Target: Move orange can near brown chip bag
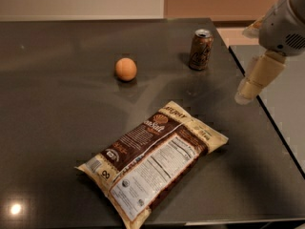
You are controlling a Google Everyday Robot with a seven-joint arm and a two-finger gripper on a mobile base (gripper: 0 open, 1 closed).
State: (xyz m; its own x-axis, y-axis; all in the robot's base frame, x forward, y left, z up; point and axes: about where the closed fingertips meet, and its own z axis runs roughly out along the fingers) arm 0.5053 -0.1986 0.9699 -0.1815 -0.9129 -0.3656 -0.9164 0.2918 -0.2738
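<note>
The orange can (201, 49) stands upright near the far right of the dark table (57, 128). It is brownish-orange with a silver top. The brown chip bag (151, 162) lies flat in the front middle of the table, label side up, well in front of the can. My gripper (244, 96) hangs at the right edge of the table. It is to the right of the can, a little nearer the camera, and apart from it. It holds nothing that I can see.
A round orange fruit (126, 69) sits on the table to the left of the can. A second dark surface (281, 89) lies to the right, across a narrow gap. A pale wall runs behind the table.
</note>
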